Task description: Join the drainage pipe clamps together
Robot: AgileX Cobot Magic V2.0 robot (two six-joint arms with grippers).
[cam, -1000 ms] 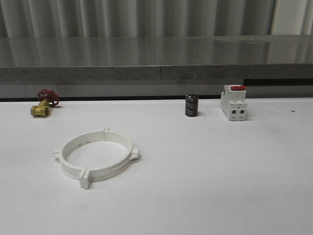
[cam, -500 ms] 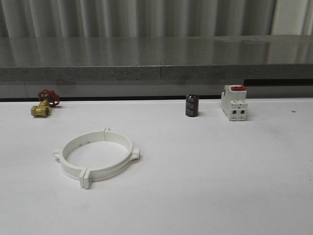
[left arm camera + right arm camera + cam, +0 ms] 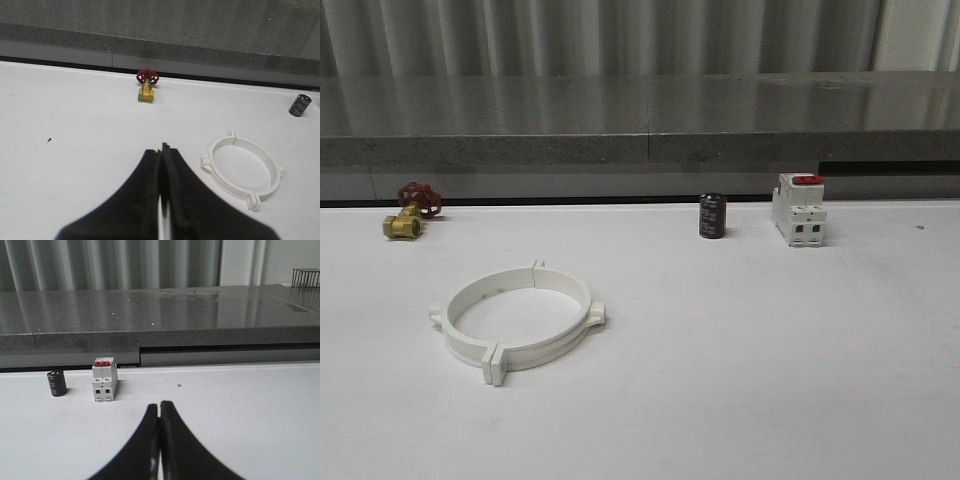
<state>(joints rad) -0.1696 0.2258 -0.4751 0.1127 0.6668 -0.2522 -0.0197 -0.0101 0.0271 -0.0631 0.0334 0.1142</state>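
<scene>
The two white drainage pipe clamps lie flat on the white table as one closed ring, their end tabs meeting at the far side and at the near side. In the left wrist view the same ring sits apart from my left gripper, whose black fingers are pressed together with nothing between them. My right gripper is shut as well and holds nothing; it hovers over bare table on the near side of the breaker.
A brass valve with a red handwheel stands at the back left. A small black cylinder and a white breaker with a red switch stand at the back right. A grey stone ledge runs behind the table.
</scene>
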